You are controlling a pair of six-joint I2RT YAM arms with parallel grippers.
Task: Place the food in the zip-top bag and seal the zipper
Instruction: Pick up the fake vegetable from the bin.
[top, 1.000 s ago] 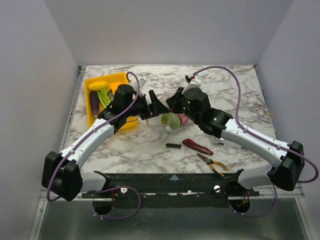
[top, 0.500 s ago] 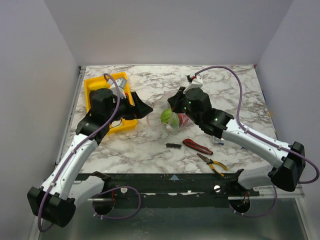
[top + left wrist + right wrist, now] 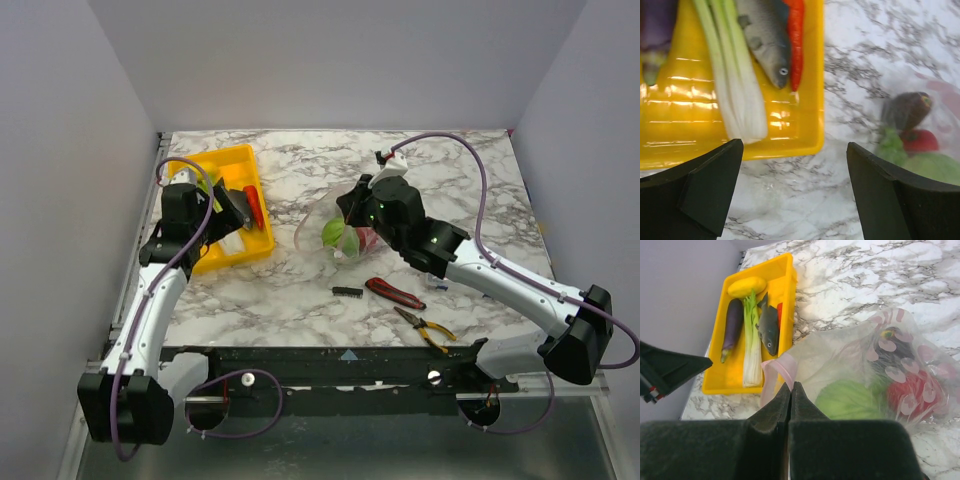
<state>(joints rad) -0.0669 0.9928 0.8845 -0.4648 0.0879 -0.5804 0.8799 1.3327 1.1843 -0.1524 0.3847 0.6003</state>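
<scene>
inside the clamped right gripper (image 3: 790,388), the zip-top bag (image 3: 840,357) edge.

The bench (image 3: 470,170) is a flat white surface with grey marble veining. Five items lie directly on it.

- Yellow tray (image 3: 215,152): far-left area, close to the left edge, set at a slight angle.
- Zip-top bag (image 3: 310,232): near the centre, to the right of the tray. A strip of bare marble separates the two.
- Black part (image 3: 347,291): small and flat, on the near side of the bag.
- Red-handled tool (image 3: 393,292): just right of the black part, lying diagonally.
- Pliers (image 3: 425,328): yellow handles, nearer and further right than the red-handled tool, close to the near edge.
</scene>
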